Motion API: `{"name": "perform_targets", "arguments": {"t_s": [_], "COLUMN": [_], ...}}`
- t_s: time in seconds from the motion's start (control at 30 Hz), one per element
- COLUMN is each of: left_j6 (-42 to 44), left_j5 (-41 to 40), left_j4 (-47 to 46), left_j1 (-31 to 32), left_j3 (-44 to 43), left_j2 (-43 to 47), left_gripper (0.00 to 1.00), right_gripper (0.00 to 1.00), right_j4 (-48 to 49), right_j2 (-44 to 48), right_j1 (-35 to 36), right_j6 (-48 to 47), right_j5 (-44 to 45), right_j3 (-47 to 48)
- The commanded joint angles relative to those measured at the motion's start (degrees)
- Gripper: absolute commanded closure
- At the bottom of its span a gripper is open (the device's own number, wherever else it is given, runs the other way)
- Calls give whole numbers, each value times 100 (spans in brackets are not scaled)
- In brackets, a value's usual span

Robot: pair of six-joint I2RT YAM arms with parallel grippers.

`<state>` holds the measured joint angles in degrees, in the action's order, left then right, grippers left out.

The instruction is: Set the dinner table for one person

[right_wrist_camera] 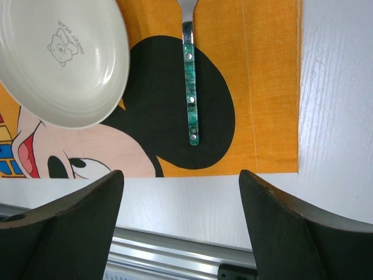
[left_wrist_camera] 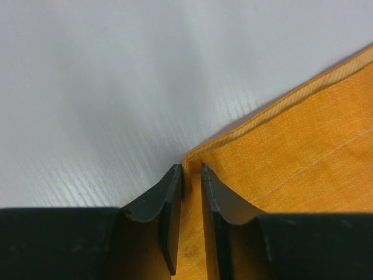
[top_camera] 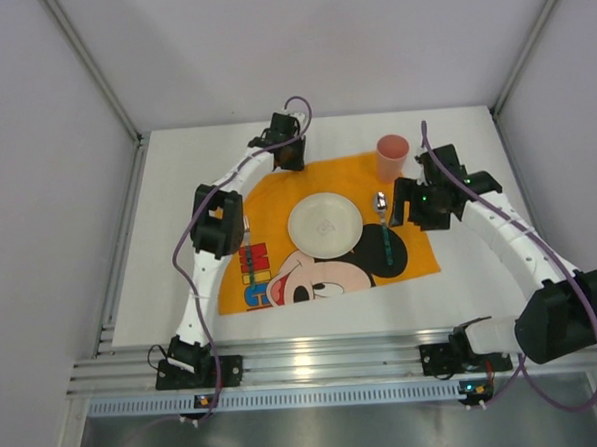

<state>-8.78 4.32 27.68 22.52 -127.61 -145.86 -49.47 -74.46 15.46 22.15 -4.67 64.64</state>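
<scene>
White tabletop [top_camera: 167,200] spans the whole work area, with an orange placemat [top_camera: 361,175] at its centre. On the mat: plate [top_camera: 325,225], spoon [top_camera: 384,229] just right of it. Pink cup [top_camera: 392,156] by the far right corner. Left fingers [left_wrist_camera: 166,198] a narrow slit apart at the mat's far edge. Right fingers [right_wrist_camera: 70,221] wide apart, holding nothing, above the mat's right side.
</scene>
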Motion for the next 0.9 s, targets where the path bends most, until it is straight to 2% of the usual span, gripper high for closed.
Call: {"name": "perform_targets", "arguments": {"t_s": [0.0, 0.2, 0.27, 0.3, 0.33, 0.37, 0.47, 0.73, 0.87], "left_j6": [8, -98, -98, -107, -124, -133, -255, -687, -730], "left_j5": [359, 422, 1, -810, -1175, -1414, -1767, -1926, -1585], "left_j4": [-131, -255, -19, 44, 62, 44, -324, 18, -315], "left_j1": [42, 68, 68, 68, 51, -11, -247, -802, -1091], "left_j3": [-89, -97, -150, -159, -115, 120, 944, 2661, 3741], "left_j2": [-276, -171, -13, 83, 345, 548, 1322, 2271, 2624], "left_gripper": [75, 69, 61, 55, 49, 37, 25, 32, 33], "right_gripper": [20, 20, 20, 20, 20, 20, 20, 20, 20], "right_j4": [-62, -71, -71, -71, -63, -62, 8, 376, 535], "right_j2": [-95, -139, -104, -87, -26, 10, 185, 677, 862], "right_j1": [-17, 18, 44, 53, 71, 80, 106, 141, 141], "right_j6": [114, 149, 175, 193, 237, 254, 342, 562, 641], "right_j5": [-131, -184, -193, -184, -192, -193, -193, -254, -280], "right_j3": [189, 295, 277, 268, 225, 198, 23, -680, -979]}}
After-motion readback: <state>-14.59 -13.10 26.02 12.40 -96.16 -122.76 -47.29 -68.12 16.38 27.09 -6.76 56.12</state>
